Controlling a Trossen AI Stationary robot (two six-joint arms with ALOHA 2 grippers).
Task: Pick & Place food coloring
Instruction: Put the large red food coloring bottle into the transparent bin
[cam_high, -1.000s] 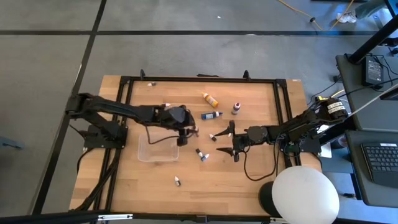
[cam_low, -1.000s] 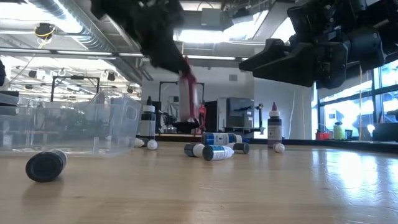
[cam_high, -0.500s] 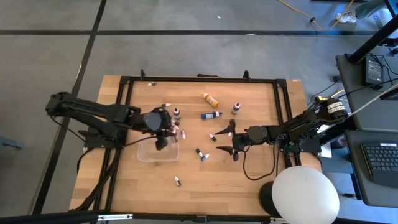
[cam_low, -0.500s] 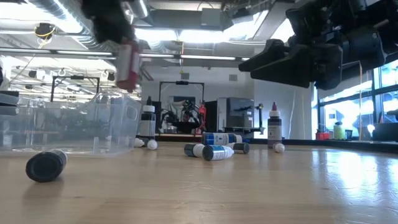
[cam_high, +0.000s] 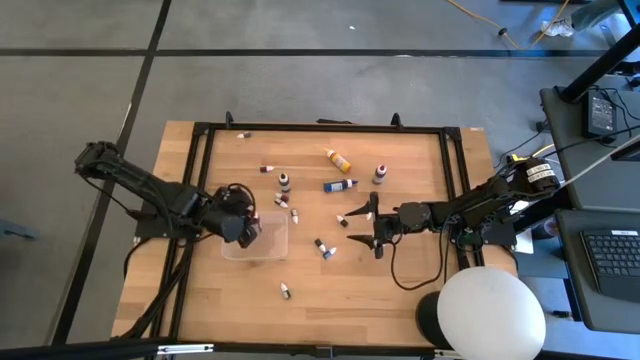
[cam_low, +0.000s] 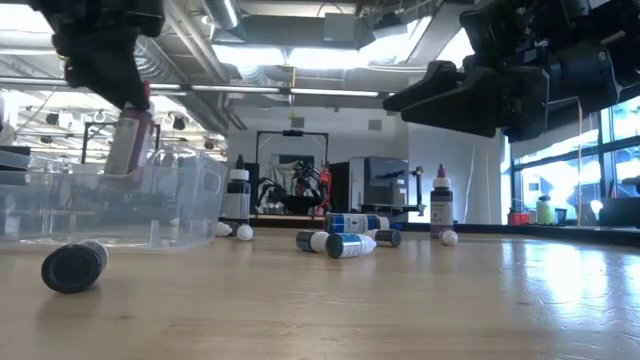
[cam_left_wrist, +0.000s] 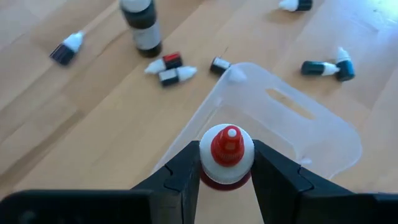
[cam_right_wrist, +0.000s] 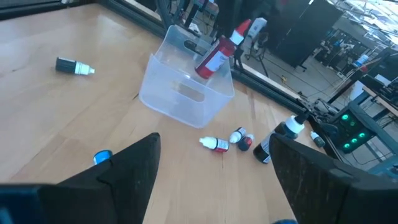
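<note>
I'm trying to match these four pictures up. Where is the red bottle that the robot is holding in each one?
High: hidden under the left gripper, over the tray.
Low: red bottle, upper left, above the tray.
Left wrist: bottom centre, between the fingers.
Right wrist: top centre.
Shared landmark: the tray.

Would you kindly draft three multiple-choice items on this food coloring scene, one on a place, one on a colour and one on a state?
1. Where is the left gripper?
A. over the clear tray
B. beside the right arm
C. off the table

2. What colour is the tip of the bottle it holds?
A. blue
B. red
C. yellow

3. How does the right gripper stand?
A. shut on a bottle
B. open and empty
C. shut on the tray

Answers:
1 A, since the left wrist view shows the tray right beneath the fingers.
2 B, since a red tip above a white collar shows between the fingers.
3 B, since the right wrist view shows its fingers spread with nothing between them.
</note>
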